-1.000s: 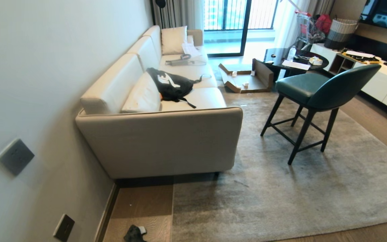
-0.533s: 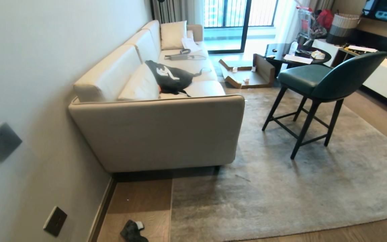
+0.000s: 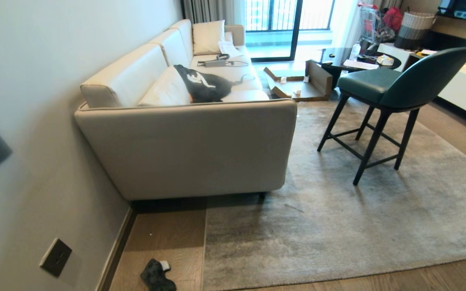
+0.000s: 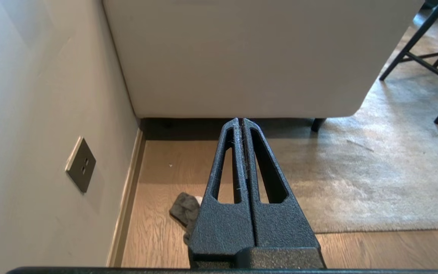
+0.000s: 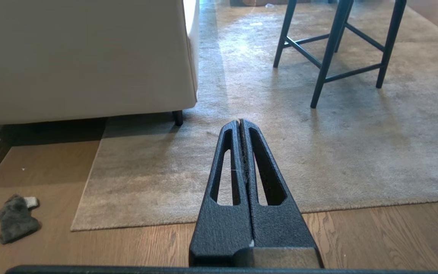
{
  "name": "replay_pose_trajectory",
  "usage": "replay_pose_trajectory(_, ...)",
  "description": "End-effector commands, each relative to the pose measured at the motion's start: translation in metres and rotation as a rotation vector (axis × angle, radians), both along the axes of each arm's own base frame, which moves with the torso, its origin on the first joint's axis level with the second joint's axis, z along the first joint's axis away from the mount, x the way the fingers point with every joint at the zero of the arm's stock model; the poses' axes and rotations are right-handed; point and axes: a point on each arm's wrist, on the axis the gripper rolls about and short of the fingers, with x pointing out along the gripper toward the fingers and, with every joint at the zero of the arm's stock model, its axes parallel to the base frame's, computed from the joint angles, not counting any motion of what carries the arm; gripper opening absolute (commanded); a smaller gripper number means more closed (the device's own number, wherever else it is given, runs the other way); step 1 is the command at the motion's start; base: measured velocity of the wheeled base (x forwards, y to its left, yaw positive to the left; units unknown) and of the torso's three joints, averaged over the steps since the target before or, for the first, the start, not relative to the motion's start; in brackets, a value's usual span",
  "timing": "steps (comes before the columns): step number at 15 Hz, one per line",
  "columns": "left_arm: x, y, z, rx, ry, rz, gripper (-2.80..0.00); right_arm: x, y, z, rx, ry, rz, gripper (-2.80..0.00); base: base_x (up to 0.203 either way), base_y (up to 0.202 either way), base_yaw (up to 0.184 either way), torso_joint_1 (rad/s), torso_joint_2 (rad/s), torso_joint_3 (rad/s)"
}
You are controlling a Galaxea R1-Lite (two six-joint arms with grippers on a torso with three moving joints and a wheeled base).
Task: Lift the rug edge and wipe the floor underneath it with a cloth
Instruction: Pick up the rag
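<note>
The robot's head has dipped lower (the whole room slides), so the cloth (image 3: 158, 276) and rug edge (image 3: 204, 246) look nearer; left gripper (image 4: 241, 121) and right gripper (image 5: 240, 122) are pressed together, probably empty.

Both pincers (image 4: 242, 121) (image 5: 240, 121) closed, empty.

A small crumpled grey terry cloth (image 3: 157, 275) lies on brown wood-plank floor (image 3: 168, 238), just beside the flat pale grey rug edge (image 3: 204, 246).
</note>
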Motion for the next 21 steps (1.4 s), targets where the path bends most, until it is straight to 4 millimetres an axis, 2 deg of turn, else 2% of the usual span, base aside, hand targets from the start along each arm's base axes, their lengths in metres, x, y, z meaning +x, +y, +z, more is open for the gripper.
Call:
replay_pose_trajectory(1, 0.0, 0.0, 0.0, -0.001, 0.0, 0.001, -2.8, 0.0001, 0.0, 0.0, 0.0, 0.002, 0.0, -2.8, 0.0, 0.0, 0.0, 0.0, 0.0, 0.0)
replay_pose_trajectory(21, 0.0, 0.0, 0.0, -0.001, 0.0, 0.001, -2.8, 0.0001, 0.0, 0.0, -0.002, 0.002, 0.0, -2.8, 0.0, 0.0, 0.0, 0.003, 0.02, 0.019)
